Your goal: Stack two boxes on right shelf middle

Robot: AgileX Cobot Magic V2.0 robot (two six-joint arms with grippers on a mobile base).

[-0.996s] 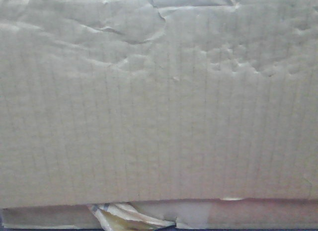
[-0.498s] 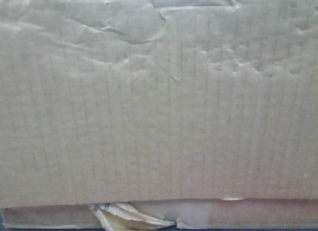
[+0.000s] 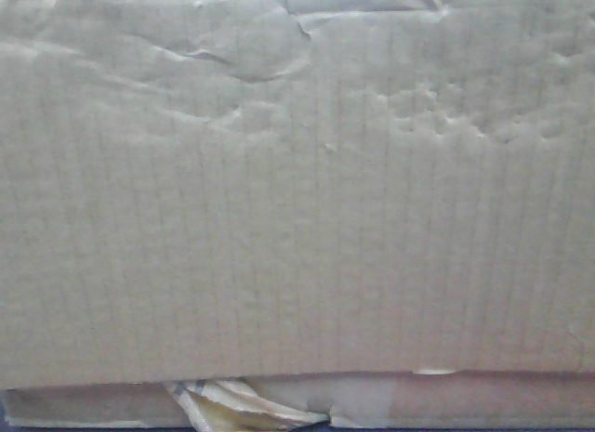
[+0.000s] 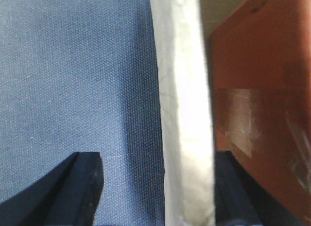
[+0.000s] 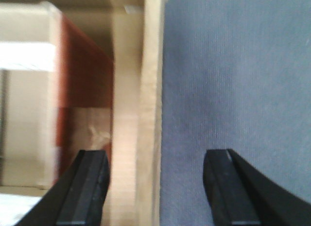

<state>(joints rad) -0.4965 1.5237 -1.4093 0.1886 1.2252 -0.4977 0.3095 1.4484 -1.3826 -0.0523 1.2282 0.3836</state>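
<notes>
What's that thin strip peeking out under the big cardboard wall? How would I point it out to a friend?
The front view is almost filled by the dented face of a tall cardboard box. Just beneath its bottom edge, along the foot of the picture, runs a shallow box. Torn, yellowish tape curling off it left of centre sets it apart.

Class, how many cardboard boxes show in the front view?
2: the tall wrinkled cardboard box fills the frame; the shallow cardboard box with torn tape lies beneath it. Others may be hidden.
</notes>
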